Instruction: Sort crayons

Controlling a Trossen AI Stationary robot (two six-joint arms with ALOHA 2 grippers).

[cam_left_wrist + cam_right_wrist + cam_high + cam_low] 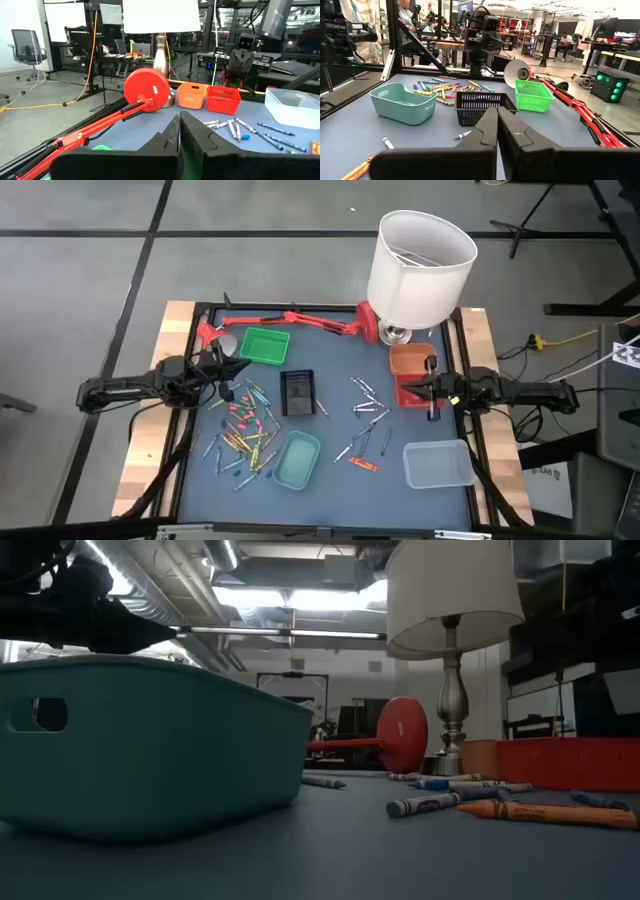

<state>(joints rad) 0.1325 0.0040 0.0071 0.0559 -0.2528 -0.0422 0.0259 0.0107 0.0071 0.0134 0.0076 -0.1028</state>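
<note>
No crayon is held. The left gripper (232, 369) is seen clenched on nothing near the left edge of the tabletop (330, 480), beside the green tray (264, 345). The right gripper (412, 389) is likewise clenched and empty, over the red tray (413, 392) near the right edge.

The crayons (243, 425) lie mostly in a dense heap toward the front left, to the left of the black basket (298, 393) and the teal tray (298, 458). A looser scatter (366, 412) lies right of centre, toward the clear tray (438, 463).

Risks are judged as follows:
- In the heap, sticks overlap; a neighbour is likely to be pinched or dragged along with the chosen one.
- Round sticks may roll off when nudged by fingers descending shut.
- The lamp (419, 265) and the red desk lamp arm (290, 318) along the back edge could be struck by a wide swing.
- The light trays may be pushed aside if clipped.
</note>
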